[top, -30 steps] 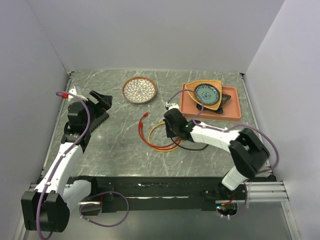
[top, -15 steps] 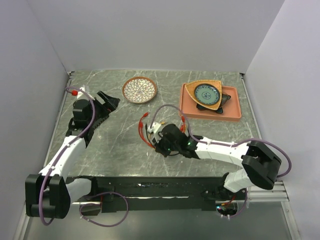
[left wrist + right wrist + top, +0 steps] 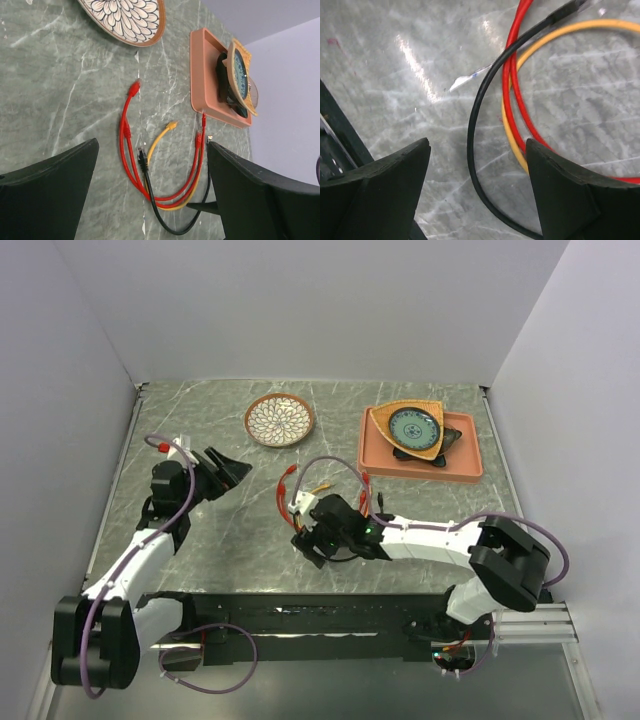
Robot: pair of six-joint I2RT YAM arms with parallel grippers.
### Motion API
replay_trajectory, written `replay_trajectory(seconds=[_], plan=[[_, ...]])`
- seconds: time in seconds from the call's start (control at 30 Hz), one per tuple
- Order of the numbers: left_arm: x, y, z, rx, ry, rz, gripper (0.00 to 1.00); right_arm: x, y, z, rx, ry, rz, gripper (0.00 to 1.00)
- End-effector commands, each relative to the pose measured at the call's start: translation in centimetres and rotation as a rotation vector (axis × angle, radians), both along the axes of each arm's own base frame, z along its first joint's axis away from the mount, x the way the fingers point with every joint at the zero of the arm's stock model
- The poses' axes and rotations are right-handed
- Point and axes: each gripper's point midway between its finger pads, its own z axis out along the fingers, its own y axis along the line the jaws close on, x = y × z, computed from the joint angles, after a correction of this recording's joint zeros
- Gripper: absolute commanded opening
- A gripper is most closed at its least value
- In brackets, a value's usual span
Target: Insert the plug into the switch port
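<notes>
Red, yellow and black cables (image 3: pixel 335 532) lie looped in the middle of the table. In the left wrist view I see a black plug (image 3: pixel 142 159), a yellow plug (image 3: pixel 171 125) and a red plug (image 3: pixel 134 89) on their loose ends. My right gripper (image 3: pixel 308 538) hangs open low over the loops, its fingers (image 3: pixel 390 175) on either side of the black cable (image 3: pixel 472 150) without touching it. My left gripper (image 3: pixel 225 472) is open and empty to the left, facing the cables. I cannot make out the switch; a black item (image 3: pixel 442 454) lies partly under a dish in the tray.
A flower-patterned plate (image 3: pixel 280 420) sits at the back centre. An orange tray (image 3: pixel 470 462) at the back right holds a triangular dish (image 3: pixel 412 427). A dark rail (image 3: pixel 300 612) runs along the near edge of the table, close to my right gripper.
My right gripper has moved left and nearer, from the back of the cable loops to their near left side, and has opened. My left gripper has swung slightly right toward the cables.
</notes>
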Motion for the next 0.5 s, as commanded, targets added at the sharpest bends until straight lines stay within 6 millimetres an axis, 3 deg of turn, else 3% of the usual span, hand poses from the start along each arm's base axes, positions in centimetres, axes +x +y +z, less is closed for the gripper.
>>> replay_trajectory(seconds=[0.0,0.17,0.33,0.4,0.47], plan=[[-0.2,0.1,2.4,-0.017,-0.081,0.01,0.96,3.1,3.2,2.5,0.057,-0.037,-0.103,0.83],[-0.1,0.1,2.0,-0.006,-0.061,0.007,0.96,4.1,4.9,2.2,0.077,-0.014,-0.144,0.76],[-0.1,0.2,1.6,-0.001,-0.049,0.016,0.96,4.7,4.9,1.3,0.045,0.001,-0.192,0.7],[-0.1,0.3,1.5,0.0,-0.045,0.02,0.96,4.9,4.6,0.6,0.017,0.005,-0.219,0.55],[0.0,0.4,1.4,0.004,-0.044,0.028,0.96,5.0,4.6,0.0,-0.001,0.014,-0.221,0.53]])
